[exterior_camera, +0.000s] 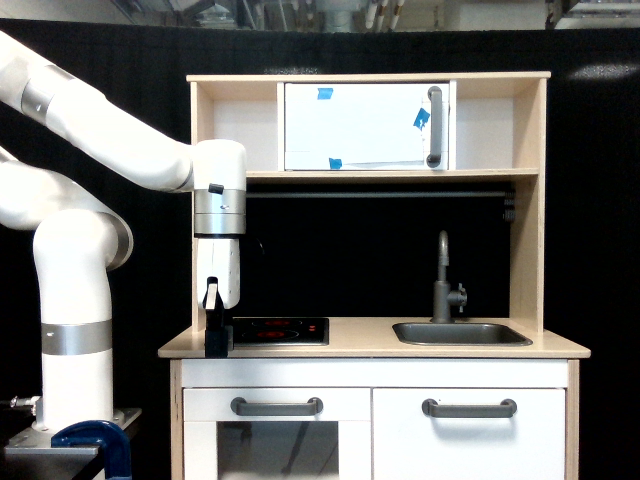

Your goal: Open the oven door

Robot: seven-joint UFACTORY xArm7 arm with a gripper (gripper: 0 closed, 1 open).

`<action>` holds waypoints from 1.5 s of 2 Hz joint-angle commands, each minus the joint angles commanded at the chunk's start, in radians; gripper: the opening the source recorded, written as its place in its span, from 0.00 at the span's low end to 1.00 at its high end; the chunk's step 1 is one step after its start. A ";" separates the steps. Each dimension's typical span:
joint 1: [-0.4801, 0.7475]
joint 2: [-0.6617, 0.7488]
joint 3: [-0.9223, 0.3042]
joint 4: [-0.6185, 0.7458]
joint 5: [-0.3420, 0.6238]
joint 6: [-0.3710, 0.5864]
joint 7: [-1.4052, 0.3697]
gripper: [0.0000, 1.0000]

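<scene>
White oven door [365, 126] sits shut at upper centre, its grey handle [434, 126] upright at the right edge. Gripper [216, 338], low at centre-left on the countertop [370, 345], cannot be judged open or closed. Rising carelessly risks striking the shelf [385, 175].

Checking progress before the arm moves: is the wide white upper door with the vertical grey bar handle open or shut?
Shut. The wide white upper door sits flush in its shelf opening, its vertical grey bar handle untouched.
</scene>
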 joint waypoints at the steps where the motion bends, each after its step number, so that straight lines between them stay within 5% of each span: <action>1: 0.006 0.042 -0.013 0.040 0.008 -0.019 -0.005 1.00; 2: 0.087 0.370 -0.155 0.243 -0.047 -0.161 -0.405 1.00; 3: 0.222 0.579 -0.265 0.473 0.039 -0.177 -0.781 1.00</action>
